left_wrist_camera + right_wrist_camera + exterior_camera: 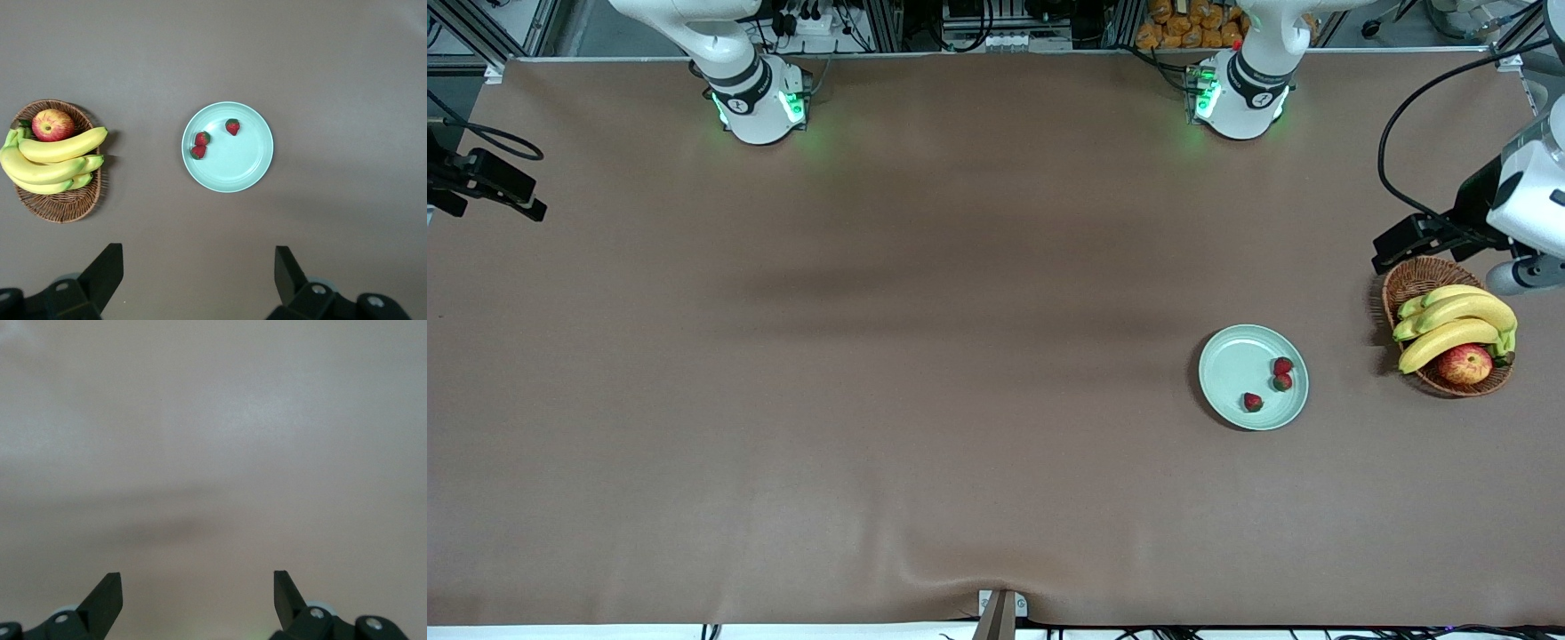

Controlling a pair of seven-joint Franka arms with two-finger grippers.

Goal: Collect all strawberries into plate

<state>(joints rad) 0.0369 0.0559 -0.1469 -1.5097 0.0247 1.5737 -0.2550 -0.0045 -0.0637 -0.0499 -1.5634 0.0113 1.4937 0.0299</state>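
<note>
The pale mint-green plate (1232, 369) lies on the brown table toward the left arm's end, also in the left wrist view (247, 160). Three strawberries lie in it: two close together (1282, 365) (1282, 382) and one nearer the front camera (1253, 402); they also show in the left wrist view (202, 138) (198, 152) (232, 126). My left gripper (199, 257) is open and empty, high above the table beside the plate and basket. My right gripper (198, 577) is open and empty over bare table; it shows at the left edge of the front view.
A brown wicker basket (1414, 280) with bananas (1449, 324) and a red-yellow apple (1464, 363) stands beside the plate, at the left arm's end. The left arm's wrist (1529, 204) hangs over that edge. A black device (485, 182) sits at the right arm's end.
</note>
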